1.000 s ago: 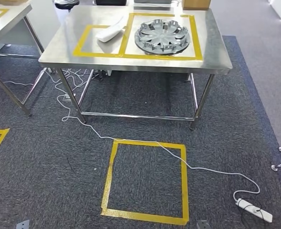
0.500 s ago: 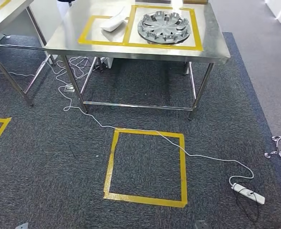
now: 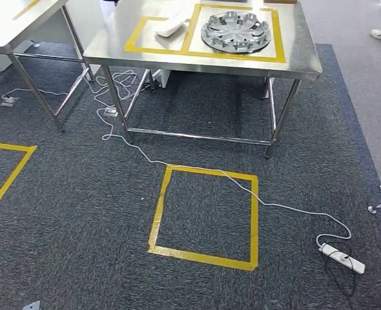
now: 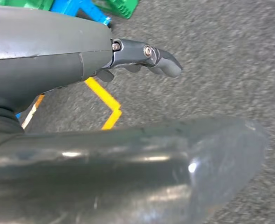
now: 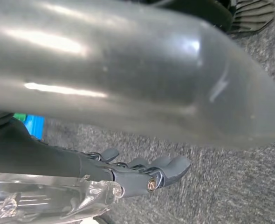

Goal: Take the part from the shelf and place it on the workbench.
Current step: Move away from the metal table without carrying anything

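The left hand [image 4: 143, 53] hangs over the floor with its dark fingers [image 4: 164, 63] stretched out, slightly bent at the tips and closed on nothing, while the right hand [image 5: 143, 175] likewise extends its fingers [image 5: 171, 165] nearly straight, side by side, with nothing between them.

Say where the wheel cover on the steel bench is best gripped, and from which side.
Probably the near rim of the wheel cover: it lies flat inside the taped outline, close to the workbench front edge, so fingers could likely hook under the thin edge from the robot's side. The spoked face offers no obvious hold.
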